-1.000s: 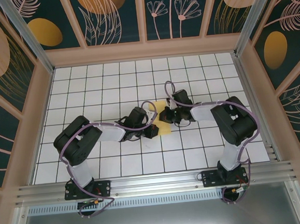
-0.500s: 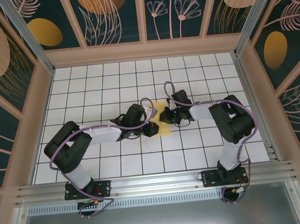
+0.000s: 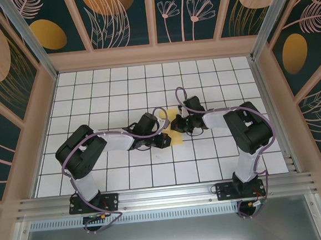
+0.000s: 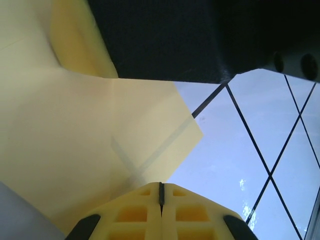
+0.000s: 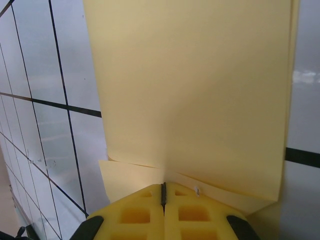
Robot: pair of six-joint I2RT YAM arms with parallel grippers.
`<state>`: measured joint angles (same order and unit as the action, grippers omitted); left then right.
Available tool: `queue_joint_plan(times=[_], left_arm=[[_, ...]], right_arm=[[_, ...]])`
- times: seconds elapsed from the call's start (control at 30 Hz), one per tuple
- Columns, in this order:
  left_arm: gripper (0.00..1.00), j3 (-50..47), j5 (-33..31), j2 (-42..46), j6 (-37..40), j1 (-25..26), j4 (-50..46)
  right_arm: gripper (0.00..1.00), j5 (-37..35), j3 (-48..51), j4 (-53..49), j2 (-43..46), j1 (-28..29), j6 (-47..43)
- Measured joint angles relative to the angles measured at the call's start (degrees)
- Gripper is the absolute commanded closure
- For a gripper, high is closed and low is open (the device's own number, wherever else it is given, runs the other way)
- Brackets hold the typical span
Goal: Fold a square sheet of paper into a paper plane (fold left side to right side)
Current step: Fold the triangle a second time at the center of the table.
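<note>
The yellow sheet of paper (image 3: pixel 177 140), partly folded, lies on the white grid table (image 3: pixel 119 90) between the two grippers. It has no plane shape that I can see. My left gripper (image 3: pixel 165 139) is shut, its tips resting on the paper's left part; in the left wrist view the closed tips (image 4: pixel 161 187) sit over flat paper (image 4: pixel 75 140) with a corner pointing right. My right gripper (image 3: pixel 177 124) is shut too. In the right wrist view its tips (image 5: pixel 163 187) touch the edge of a slightly lifted flap (image 5: pixel 200 100) over a lower layer. Most of the sheet is hidden under the grippers.
Peach-coloured walls (image 3: pixel 155 53) enclose the table at the back and on both sides. An aluminium rail (image 3: pixel 166 196) runs along the near edge, where the arm bases are bolted. Open grid tiles surround the paper.
The left arm's elbow swung out to the left and came back. Its gripper stayed at the paper's left part. The right arm and gripper have hardly moved.
</note>
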<state>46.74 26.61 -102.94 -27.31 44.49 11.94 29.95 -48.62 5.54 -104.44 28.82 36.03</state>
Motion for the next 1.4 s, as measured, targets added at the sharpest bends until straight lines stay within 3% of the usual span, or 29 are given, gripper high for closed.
queue_joint_plan(times=[0.63,1.07,1.4], left_arm=[[0.95,-4.6,-1.8,0.7,-0.2,0.0,4.1],[0.95,-6.5,-1.5,9.0,-1.5,-0.6,0.7],[0.95,1.7,-0.9,-0.1,0.3,-2.1,-0.3]], right_arm=[[1.0,0.1,-0.3,-0.7,-0.2,-0.1,-1.0],[1.0,0.5,-0.4,-0.9,-0.3,-0.3,-1.2],[1.0,0.5,-0.4,-0.9,-0.3,-0.3,-1.2]])
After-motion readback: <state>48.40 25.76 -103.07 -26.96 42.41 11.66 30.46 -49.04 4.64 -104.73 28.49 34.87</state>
